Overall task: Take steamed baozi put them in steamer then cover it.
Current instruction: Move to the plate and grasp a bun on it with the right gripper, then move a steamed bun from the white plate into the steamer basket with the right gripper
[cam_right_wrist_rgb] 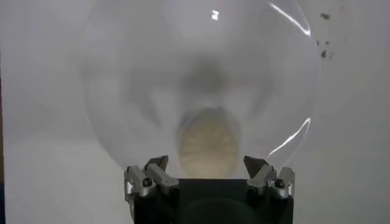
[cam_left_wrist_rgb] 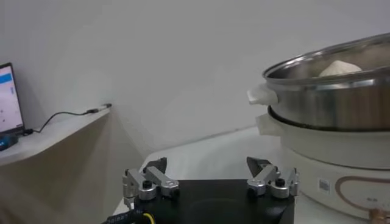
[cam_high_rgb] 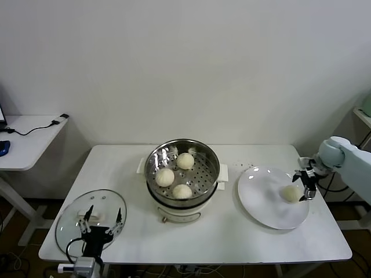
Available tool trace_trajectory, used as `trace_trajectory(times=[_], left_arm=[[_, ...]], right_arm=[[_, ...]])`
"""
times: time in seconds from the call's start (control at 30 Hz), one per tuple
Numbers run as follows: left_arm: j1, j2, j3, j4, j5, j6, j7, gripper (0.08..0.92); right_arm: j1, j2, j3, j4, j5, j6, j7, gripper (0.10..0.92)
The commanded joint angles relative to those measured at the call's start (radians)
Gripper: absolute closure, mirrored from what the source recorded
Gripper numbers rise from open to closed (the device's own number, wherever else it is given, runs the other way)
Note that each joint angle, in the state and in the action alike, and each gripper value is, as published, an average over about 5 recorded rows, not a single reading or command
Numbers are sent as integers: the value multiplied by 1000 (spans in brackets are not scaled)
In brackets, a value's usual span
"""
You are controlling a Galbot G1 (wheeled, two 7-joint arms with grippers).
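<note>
White dough is what the right gripper (cam_high_rgb: 305, 186) has before it: its fingers (cam_right_wrist_rgb: 152, 173) stand wide open on both sides of the last steamed baozi (cam_high_rgb: 289, 193), and they grip nothing. In the right wrist view the bun (cam_right_wrist_rgb: 208, 145) sits between the two open fingers, but I cannot tell if any finger touches it. This bun lies on a flat white plate (cam_high_rgb: 264, 205) near the right edge of the surface (cam_high_rgb: 226, 231), toward the plate's right rim.

The left gripper (cam_high_rgb: 103, 222) hangs at the front left corner of the surface, above the cover (cam_high_rgb: 72, 223). Its fingers (cam_left_wrist_rgb: 149, 181) are also wide open and hold nothing. The cover is a round glass lid with a metal rim, lying flat beside the front left corner, and all of it lies within the surface's edges.

The steamer (cam_high_rgb: 182, 202) stands in the middle of the surface, a shiny steel pot on a white base, with no cover on it. Three buns (cam_high_rgb: 182, 191) lie on its perforated tray: one toward the back, one toward the left, one toward the front. They are smooth, round and cream-white. The right part of the tray is bare.

Between the steamer and the plate is a narrow strip of bare surface. Between the steamer and the cover the bare strip is wider. The front edge of the surface is bare in the middle. A second white desk (cam_high_rgb: 29, 145) stands apart at the far left.
</note>
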Motion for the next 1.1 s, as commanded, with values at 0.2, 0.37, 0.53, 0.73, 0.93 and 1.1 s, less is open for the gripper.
trace_trajectory(times=[0.2,0.37,0.53,0.73,0.93,1.1], left_arm=[[-1,-2,-2,5,4,0,-1,177],[-2,-3,0,6,9,2,-1,177],[2,-6,1,3,14,1,-1,177],[3,-9,-2,-1,10,0,-1,177],[3,-10,-1,-3,4,-2,-1,177],[-4,-10,9,-10,1,-1,0,177]], right_arm=[[-85,110,106,-147,-86,28,-7,203],[-80,130,117,-168,-104,46,-9,203],[-69,131,115,-168,-116,50,-13,256],[-45,112,75,-147,-71,35,-17,329],[102,84,-94,-73,162,-43,-9,353],[394,135,-371,-14,453,-122,12,355]])
